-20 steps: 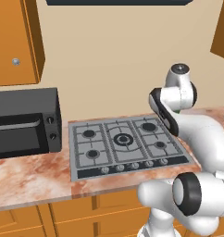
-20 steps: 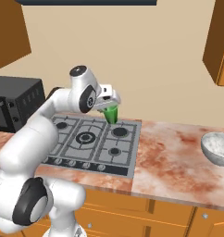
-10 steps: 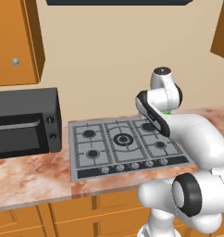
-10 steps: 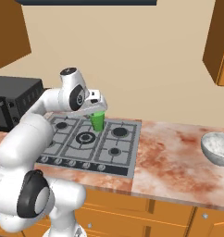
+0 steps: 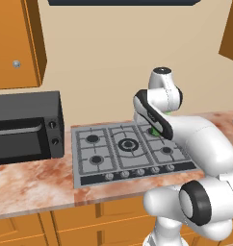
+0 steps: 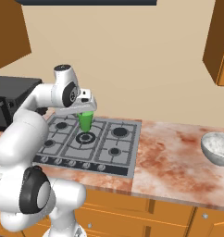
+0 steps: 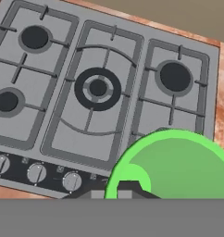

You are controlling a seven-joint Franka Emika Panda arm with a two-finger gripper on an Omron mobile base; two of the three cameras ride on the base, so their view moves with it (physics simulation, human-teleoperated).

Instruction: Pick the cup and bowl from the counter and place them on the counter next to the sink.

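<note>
Leftward over the stove (image 6: 88, 141) we have swung the green cup (image 6: 85, 120), our hand (image 6: 84, 111) pinching it; keep it upright, clear of the burners.

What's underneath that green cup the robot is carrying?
The cup hangs in the pincer above the stove, by its front right burner. The hand view shows grates and knobs below; the cup's rim covers the lower right corner.

Beige wall (image 6: 146, 55) — orange wooden cabinets (image 5: 12, 43) above and below.
</note>
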